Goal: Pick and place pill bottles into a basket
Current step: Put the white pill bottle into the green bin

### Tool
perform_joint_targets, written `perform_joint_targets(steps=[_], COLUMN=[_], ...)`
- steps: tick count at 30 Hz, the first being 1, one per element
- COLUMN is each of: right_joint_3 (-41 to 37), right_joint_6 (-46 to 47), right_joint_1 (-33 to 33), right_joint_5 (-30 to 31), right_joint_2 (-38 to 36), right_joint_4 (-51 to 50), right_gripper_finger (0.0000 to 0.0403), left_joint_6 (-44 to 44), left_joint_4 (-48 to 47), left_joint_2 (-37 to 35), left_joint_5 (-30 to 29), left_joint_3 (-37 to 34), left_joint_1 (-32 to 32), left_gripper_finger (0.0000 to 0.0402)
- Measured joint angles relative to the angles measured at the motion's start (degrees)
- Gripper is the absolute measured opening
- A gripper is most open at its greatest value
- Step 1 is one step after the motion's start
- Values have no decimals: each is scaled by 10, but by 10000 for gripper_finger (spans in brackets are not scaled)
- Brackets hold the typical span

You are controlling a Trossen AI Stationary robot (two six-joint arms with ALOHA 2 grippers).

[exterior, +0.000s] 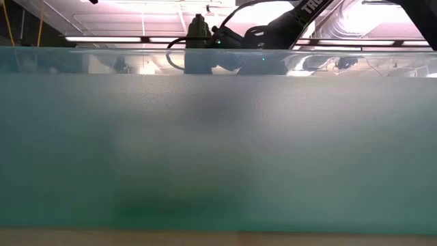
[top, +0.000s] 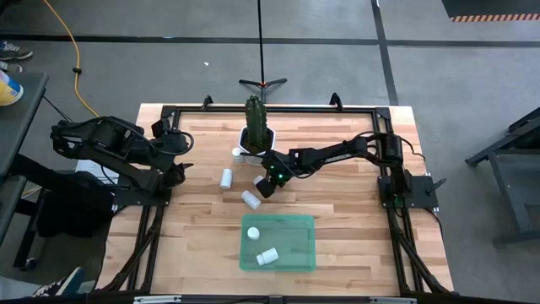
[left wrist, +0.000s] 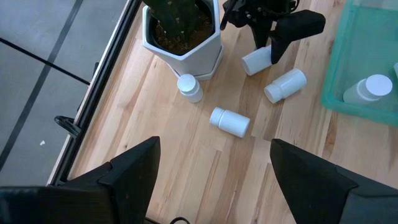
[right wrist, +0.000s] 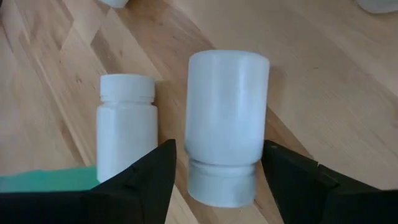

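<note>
My right gripper (top: 267, 182) is open and low over the table, in front of the white plant pot (top: 256, 143). Its fingers stand on either side of a lying pill bottle (right wrist: 227, 127), whose cap points toward the wrist; I see no touch. A second lying bottle (right wrist: 126, 124) is beside it. Another lies at the left (top: 226, 177), and one stands by the pot (top: 237, 153). The green basket (top: 297, 221) holds two bottles (top: 253, 232) (top: 267, 255). My left gripper (top: 179, 162) is open and empty at the table's left.
The hexagonal pot with the cactus (left wrist: 183, 37) stands just behind the loose bottles. In the low view the basket's green wall (exterior: 218, 150) fills nearly the whole picture. Bare wood lies to the right of the basket and along the near edge.
</note>
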Motion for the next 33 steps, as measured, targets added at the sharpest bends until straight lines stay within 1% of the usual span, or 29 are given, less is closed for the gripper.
perform_joint_targets(steps=[23, 30, 33], right_joint_3=[1, 2, 2], right_joint_6=[-29, -30, -30], right_joint_1=[0, 0, 0], right_joint_5=[-23, -34, -34], right_joint_2=[0, 0, -1], right_joint_4=[-13, -13, -13], right_gripper_finger=[140, 124, 105], left_joint_6=[-5, -5, -6], left_joint_4=[0, 0, 0], left_joint_2=[0, 0, 0], left_joint_5=[-3, -3, -3], left_joint_3=[0, 0, 0], left_joint_1=[0, 0, 0], left_gripper_finger=[337, 337, 337])
